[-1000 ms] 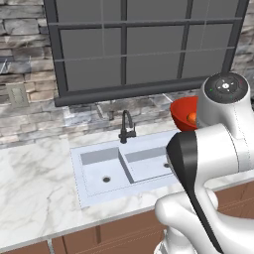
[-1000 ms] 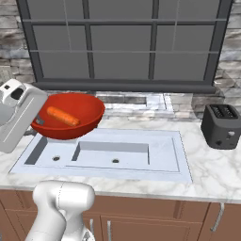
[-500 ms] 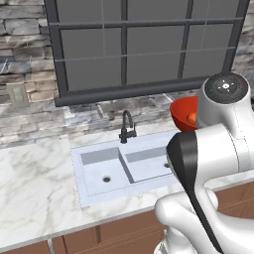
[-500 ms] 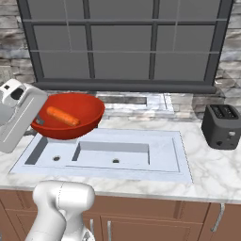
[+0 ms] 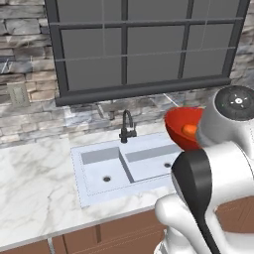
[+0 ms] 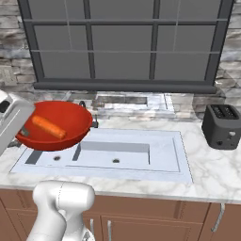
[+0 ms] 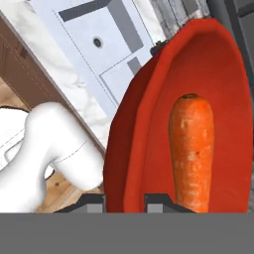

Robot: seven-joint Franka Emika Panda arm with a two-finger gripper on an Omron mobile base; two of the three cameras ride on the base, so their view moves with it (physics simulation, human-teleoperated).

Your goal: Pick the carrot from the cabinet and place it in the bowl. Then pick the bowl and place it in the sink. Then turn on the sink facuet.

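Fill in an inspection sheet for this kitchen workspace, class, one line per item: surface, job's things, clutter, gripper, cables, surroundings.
Surface: white marble counter.
Job's things: carrot lies inside the red bowl, which is held up above the left of the sink; black faucet behind the basins.
Clutter: black toaster on the counter at right.
Gripper: gripper shut on the bowl's rim.
Cables: nothing seen.
Surroundings: dark-framed window, stone wall, wooden cabinets below.
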